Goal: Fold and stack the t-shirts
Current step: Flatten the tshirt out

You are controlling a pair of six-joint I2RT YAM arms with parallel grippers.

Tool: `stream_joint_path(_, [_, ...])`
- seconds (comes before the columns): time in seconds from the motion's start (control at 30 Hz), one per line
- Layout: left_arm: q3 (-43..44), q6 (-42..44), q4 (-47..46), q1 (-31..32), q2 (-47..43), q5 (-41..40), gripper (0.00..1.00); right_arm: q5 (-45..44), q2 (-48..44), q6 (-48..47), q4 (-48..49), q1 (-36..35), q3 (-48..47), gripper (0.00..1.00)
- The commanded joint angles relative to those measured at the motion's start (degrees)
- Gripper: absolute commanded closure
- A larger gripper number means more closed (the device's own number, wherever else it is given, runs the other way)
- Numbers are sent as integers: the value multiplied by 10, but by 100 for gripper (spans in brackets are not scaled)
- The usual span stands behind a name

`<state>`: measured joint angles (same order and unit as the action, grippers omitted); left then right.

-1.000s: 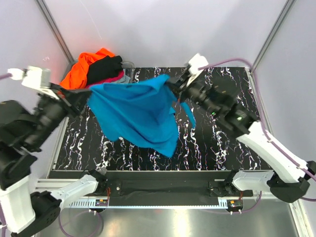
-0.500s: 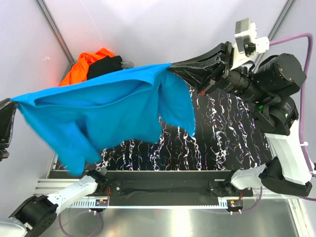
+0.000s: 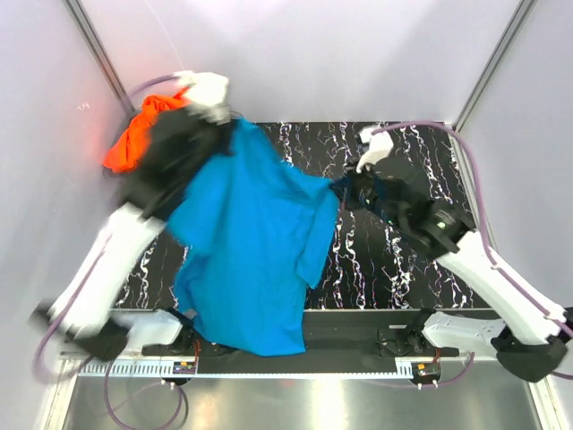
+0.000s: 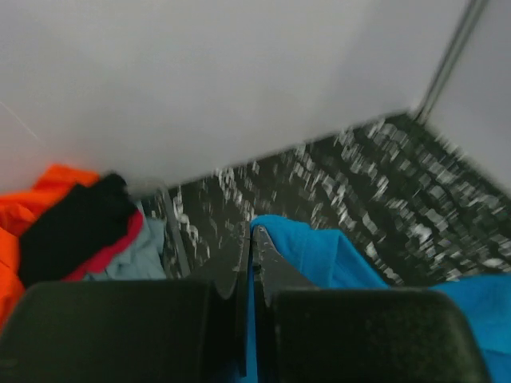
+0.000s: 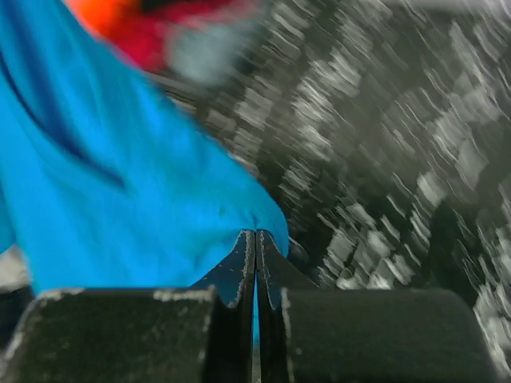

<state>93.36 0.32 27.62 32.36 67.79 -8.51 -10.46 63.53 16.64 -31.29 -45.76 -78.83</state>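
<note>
The turquoise-blue t-shirt (image 3: 251,251) hangs spread between my two grippers and drapes down over the table's near edge. My left gripper (image 3: 226,133) is shut on its far top edge; the left wrist view shows blue cloth (image 4: 319,251) pinched between the jaws. My right gripper (image 3: 342,190) is shut on the shirt's right edge; the right wrist view shows the cloth (image 5: 120,199) clamped at the fingertips. The orange shirt (image 3: 130,143) lies at the far left, and orange (image 4: 24,207), black (image 4: 76,227), crimson-pink and grey shirts show piled in the left wrist view.
The black marbled table (image 3: 403,260) lies under the shirt. A clear bin rim (image 4: 172,235) borders the pile of shirts. White walls and metal frame posts (image 3: 488,63) enclose the table on the far and side edges.
Both arms swung down fast, the left one inward. The left gripper moved from the far left edge to the far middle. The shirt went from a wide horizontal stretch to hanging long toward the near edge.
</note>
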Motion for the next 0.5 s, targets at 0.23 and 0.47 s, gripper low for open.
stream_joint_path(0.23, [221,-53,-217,-8,484,111,100,-88,49,101,-138,376,151,100])
stream_joint_path(0.47, [290,-56,-187,10,563,52,26,-100,105,40,-163,418,161,100])
